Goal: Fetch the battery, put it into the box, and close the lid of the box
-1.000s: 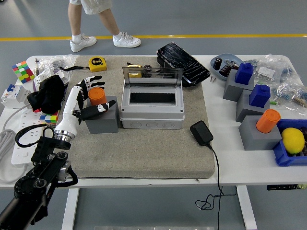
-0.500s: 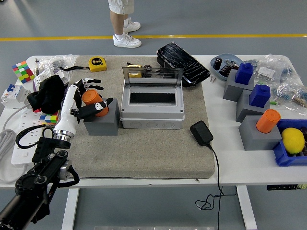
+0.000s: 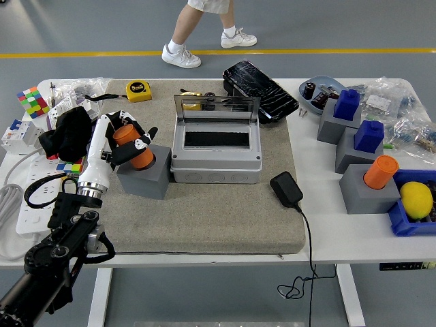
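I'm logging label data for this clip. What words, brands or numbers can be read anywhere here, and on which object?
None can be read.
Yellow tape measure: dark round label, print too small.
White breaker: markings blurred.
Black pouch: only glare.
Grey box and orange battery in the left hand: no print visible.

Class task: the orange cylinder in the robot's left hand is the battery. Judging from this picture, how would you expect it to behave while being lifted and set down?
The orange battery looks rigid and smooth, so it may slip in the left hand. It is round and already tilted over its grey block, so it would probably roll if laid down on the mat.
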